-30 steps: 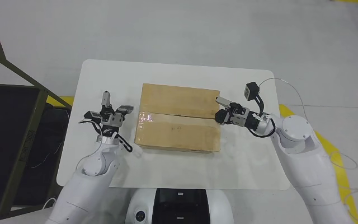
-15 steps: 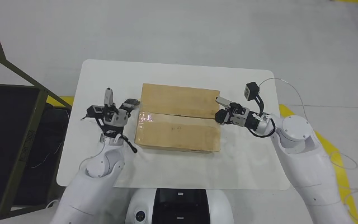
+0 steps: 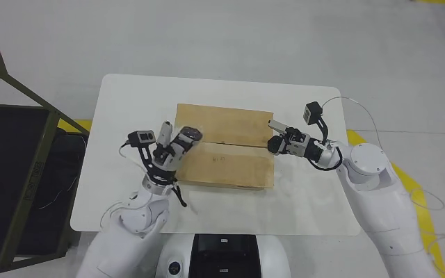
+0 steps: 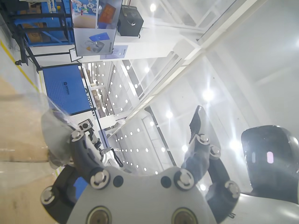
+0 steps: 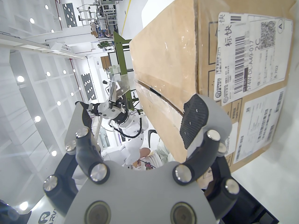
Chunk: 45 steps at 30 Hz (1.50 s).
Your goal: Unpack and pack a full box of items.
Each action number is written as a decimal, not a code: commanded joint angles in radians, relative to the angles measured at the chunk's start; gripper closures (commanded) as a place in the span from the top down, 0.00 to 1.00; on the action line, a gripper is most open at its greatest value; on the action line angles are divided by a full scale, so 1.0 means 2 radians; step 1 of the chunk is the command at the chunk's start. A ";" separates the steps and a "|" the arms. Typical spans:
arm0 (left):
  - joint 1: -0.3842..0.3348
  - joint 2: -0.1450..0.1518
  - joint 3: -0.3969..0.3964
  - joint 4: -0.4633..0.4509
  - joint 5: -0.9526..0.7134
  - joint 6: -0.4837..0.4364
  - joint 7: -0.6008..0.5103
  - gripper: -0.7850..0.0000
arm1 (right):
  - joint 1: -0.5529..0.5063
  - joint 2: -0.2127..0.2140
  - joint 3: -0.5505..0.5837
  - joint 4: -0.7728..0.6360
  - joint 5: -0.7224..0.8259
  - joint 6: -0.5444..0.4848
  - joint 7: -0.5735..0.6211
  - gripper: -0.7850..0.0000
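In the middle of the white tabletop (image 3: 132, 97) lies the cardboard box (image 3: 222, 146), long side toward the robot, its two top flaps shut and meeting along a lengthwise seam. Clear tape (image 4: 53, 127) covers that seam; at the end on the robot's left it looks wrinkled and partly lifted. The left tool (image 3: 177, 132) hangs over that end of the lid, its fingers spread wide. The crumpled tape is pressed against one finger rather than pinched between the two. At the opposite end, white shipping labels (image 5: 252, 54) cover the side wall. There the right tool (image 3: 273, 135) sits level with the top edge, also spread — one ribbed pad just beside the corner near the seam, the other out in open air, gripping nothing.

Judging by this, the job has barely begun: the seal seems only to be starting to come loose, no flap is raised, and no item lies out on the tabletop. Left to do, as I see it — strip the tape, fold back the flaps, take the contents out, then put everything back in.
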 commanded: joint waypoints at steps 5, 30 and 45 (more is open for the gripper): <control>-0.010 -0.009 0.030 -0.012 0.063 0.017 0.015 1.00 | 0.000 0.000 0.000 0.000 0.000 0.000 0.000 1.00; 0.024 -0.015 0.014 -0.071 0.127 0.046 -0.027 1.00 | 0.000 0.000 0.000 0.000 0.000 0.000 0.000 1.00; 0.119 0.001 -0.175 -0.109 0.025 0.025 -0.063 1.00 | 0.000 0.000 0.000 0.000 0.000 0.000 0.000 1.00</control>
